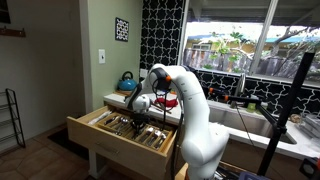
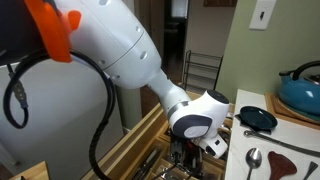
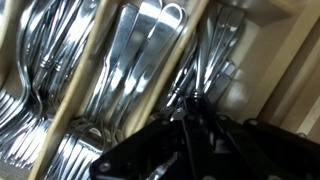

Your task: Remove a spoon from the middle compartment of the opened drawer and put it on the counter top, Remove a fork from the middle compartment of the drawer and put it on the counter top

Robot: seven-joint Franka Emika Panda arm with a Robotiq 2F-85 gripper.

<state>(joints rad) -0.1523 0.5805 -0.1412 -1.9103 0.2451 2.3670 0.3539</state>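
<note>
Pincer point(image 3: 192, 110) closed, catch unclear, points down from bent arm point(image 1: 190, 100) into drawer point(image 1: 115, 143).

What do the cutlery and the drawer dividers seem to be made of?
The cutlery looks like polished metal, probably stainless steel: silver with bright, mirror-like highlights. The dividers look like light bare wood: pale tan and matte; the grain is too blurred to confirm.

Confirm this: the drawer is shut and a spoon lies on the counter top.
Not quite. The drawer is pulled open, not shut, as an exterior view shows. A spoon does lie on the counter top.
</note>
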